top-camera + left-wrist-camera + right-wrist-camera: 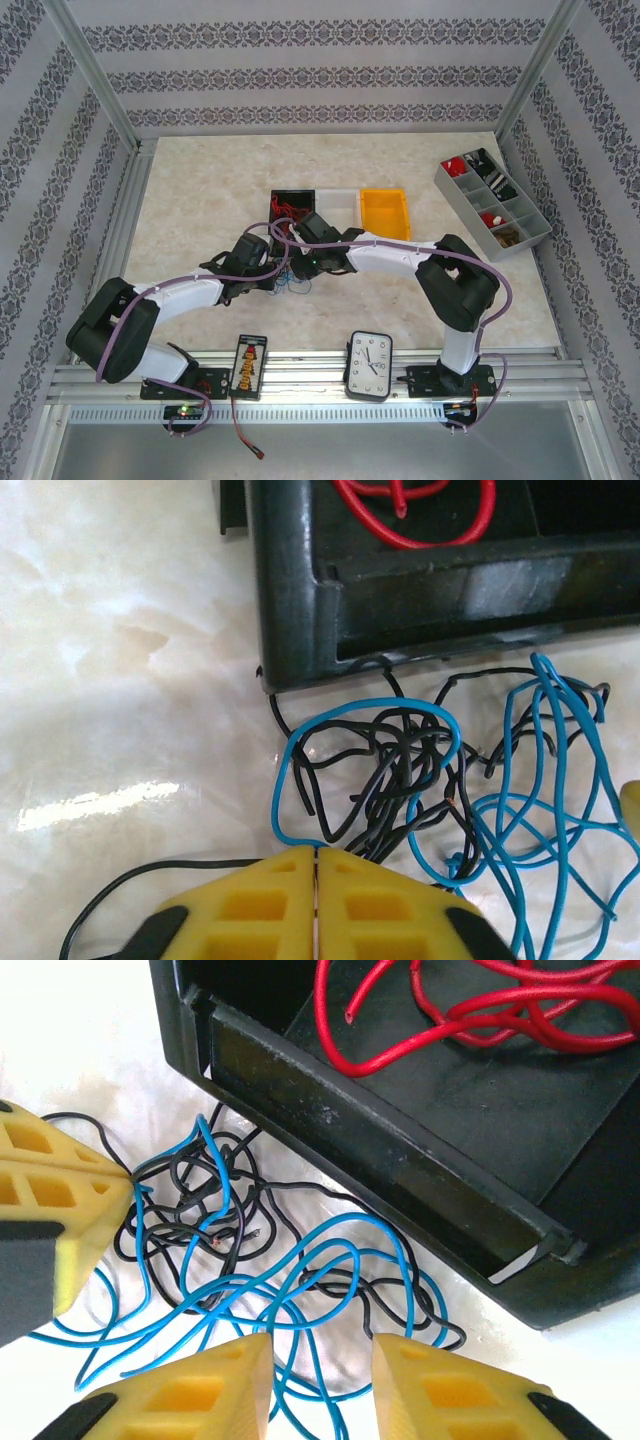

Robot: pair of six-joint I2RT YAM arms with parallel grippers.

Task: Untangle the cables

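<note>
Tangle of thin blue and black flexible wires [400, 770], on pale marbled surface [120, 630] just before black plastic bin [300, 600] holding red wire [480, 1010]; left end effector [316, 880] clamped on strands, right end effector [320, 1380] parted over it; risk: a hard pull cinches knots or drags bin.

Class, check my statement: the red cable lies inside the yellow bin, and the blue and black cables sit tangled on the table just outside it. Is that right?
The bin is wrong. The red cable lies inside the black bin, as the right wrist view shows. The blue and black cables do sit tangled on the table just outside it.
</note>
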